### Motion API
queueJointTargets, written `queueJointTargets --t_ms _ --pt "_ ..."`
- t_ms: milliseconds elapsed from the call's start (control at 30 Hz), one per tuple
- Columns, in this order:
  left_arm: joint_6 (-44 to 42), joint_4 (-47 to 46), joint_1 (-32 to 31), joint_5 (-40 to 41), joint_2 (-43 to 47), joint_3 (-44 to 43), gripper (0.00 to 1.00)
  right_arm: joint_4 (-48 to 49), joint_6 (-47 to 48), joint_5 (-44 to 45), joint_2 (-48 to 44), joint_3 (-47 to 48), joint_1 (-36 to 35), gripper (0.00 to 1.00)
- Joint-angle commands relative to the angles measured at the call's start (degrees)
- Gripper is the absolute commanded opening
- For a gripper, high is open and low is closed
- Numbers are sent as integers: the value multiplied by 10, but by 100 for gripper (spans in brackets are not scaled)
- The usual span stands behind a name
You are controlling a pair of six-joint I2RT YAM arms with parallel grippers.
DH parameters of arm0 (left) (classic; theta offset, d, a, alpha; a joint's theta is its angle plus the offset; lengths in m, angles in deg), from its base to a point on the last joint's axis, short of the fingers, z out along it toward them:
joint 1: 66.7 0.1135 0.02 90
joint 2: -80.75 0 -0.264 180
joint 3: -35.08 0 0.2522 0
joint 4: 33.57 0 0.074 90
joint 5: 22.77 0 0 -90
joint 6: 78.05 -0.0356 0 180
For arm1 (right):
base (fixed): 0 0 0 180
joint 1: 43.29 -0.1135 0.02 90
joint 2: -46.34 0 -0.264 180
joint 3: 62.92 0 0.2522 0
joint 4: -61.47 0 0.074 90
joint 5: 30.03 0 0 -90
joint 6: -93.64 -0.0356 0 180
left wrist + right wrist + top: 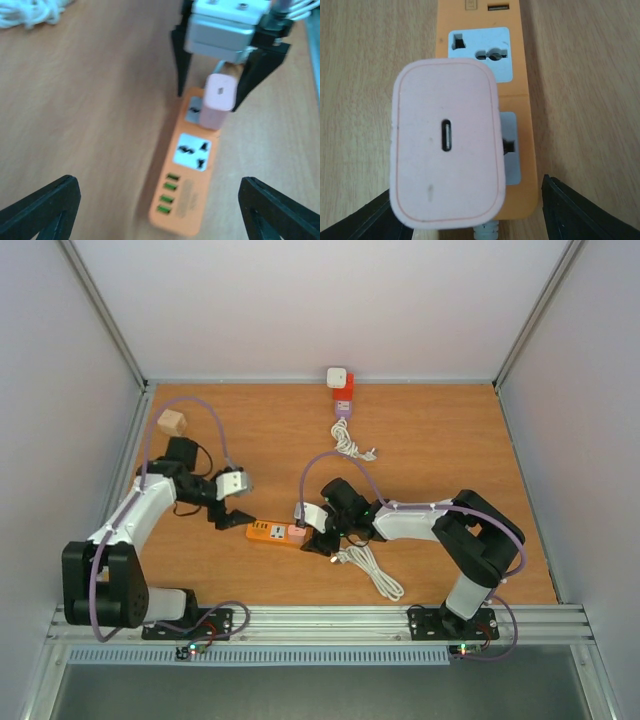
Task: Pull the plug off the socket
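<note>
Left pincer [159, 182]: black fingers spread wide, nothing between them, just short of the strip's near end.
Power strip [187, 200]: orange plastic bar lying flat on the wood-grain table [75, 100]; near white socket vacant.
Plug [445, 140]: matte pale-pink block with rounded corners and an oval slot on top; stands at the far grey socket, pin seating not discernible.
Right pincer [207, 101]: open, straddling the plug, not clamped.
Beyond: coiled white cord [370, 570]; pale wooden cube [172, 423].
</note>
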Motion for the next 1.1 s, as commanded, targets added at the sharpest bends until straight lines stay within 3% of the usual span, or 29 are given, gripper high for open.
queueJointTargets --t_ms 0,500,1067 --pt "64 -112 -51 -38 24 58 86 26 6 -18 -8 -10 2 67" --pt "180 -327 -198 29 35 172 71 38 2 -30 3 -8 2 61" --pt "189 -368 -242 52 -16 186 62 67 -7 -36 12 -17 2 58"
